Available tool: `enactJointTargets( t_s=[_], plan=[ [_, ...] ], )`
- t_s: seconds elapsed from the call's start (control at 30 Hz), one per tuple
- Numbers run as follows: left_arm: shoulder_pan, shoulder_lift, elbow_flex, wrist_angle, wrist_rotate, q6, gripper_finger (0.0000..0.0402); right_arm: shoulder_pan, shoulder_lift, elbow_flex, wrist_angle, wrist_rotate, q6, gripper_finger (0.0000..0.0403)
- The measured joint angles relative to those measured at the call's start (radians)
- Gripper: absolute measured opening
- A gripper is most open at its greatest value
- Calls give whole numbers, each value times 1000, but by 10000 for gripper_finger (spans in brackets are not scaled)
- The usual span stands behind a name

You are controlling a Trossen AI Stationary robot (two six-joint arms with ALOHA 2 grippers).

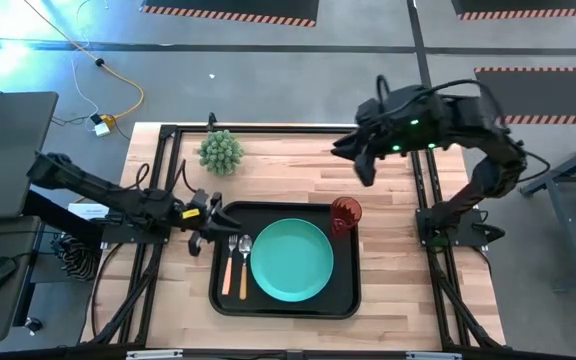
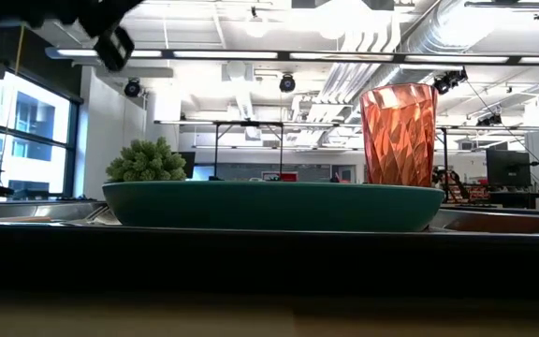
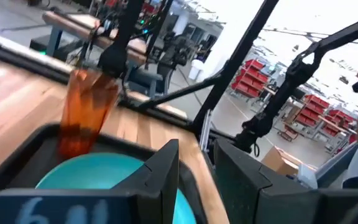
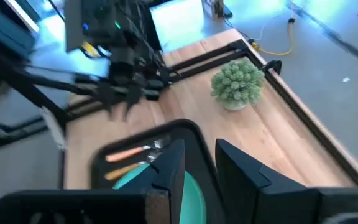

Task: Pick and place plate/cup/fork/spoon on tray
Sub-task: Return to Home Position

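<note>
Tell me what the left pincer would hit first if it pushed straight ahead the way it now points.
Probably nothing on the black rectangular tray; the left pincer aims across it toward the translucent red-orange cup. It is well above the plate and cup, so it would pass over.

Surfaces: pale wood-plank tabletop (image 1: 388, 260), matt.
Tray (image 1: 346, 300) black, slight sheen; plate (image 1: 291, 260) smooth teal; cup (image 2: 399, 134) translucent, faceted, glossy; fork (image 1: 230, 262) and spoon (image 1: 244, 262) metal heads.

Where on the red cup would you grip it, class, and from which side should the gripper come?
Grip the cup around its upper wall, coming from above on the tray's far right corner side. It stands upright there, open end up, with the plate close beside it, so the outer side looks freer.
</note>
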Motion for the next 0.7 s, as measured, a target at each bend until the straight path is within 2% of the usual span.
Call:
enactJointTargets(
  t_s=[0.27, 0.7],
  plan=[
    [1, -139, -145, -1, 1, 1, 80, 33, -96, 0, 2, -15, 131, 83],
    [1, -414, -307, -17, -5, 70, 76, 93, -185, 0, 65, -6, 81, 83]
  ],
)
